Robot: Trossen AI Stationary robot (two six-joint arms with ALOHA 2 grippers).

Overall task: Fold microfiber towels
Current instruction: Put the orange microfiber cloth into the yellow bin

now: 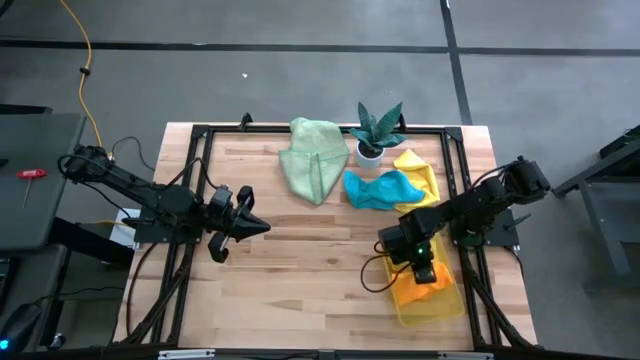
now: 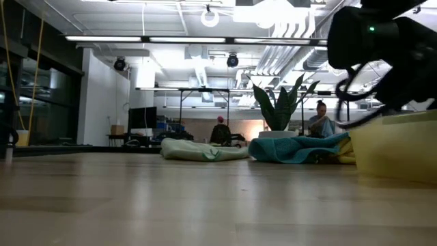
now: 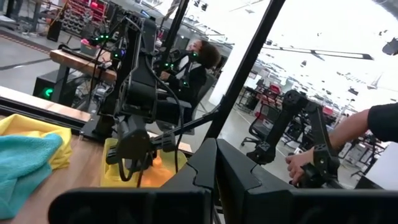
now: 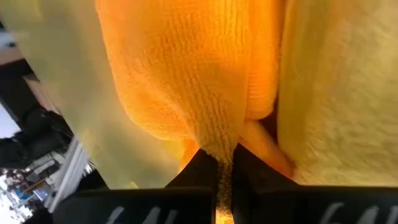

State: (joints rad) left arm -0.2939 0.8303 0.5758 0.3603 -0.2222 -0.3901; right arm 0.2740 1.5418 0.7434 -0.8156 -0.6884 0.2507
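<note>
1. At the counter's (image 1: 300, 270) near right corner, the right hand (image 1: 425, 272) is down in the translucent yellow tray (image 1: 440, 305), fingers pinched shut on a fold of the orange towel (image 4: 186, 81) that lies in the tray.
2. Toward the left edge, about midway between near and far, the left hand (image 1: 258, 226) hangs above bare wood, fingers closed together with nothing in them.
3. Farther back, right of centre, the teal towel (image 1: 380, 190) lies crumpled, its right end resting against the yellow towel (image 1: 418, 172), which sits just beside the right edge.
4. Near the far edge, around the middle, the pale green towel (image 1: 314, 158) lies loosely bunched.
5. Just right of it, touching the far edge, stands the spiky green plant (image 1: 375, 128) in its white pot.
6. Beyond the counter, in the low view, two people (image 2: 220, 130) sit in the room.
</note>
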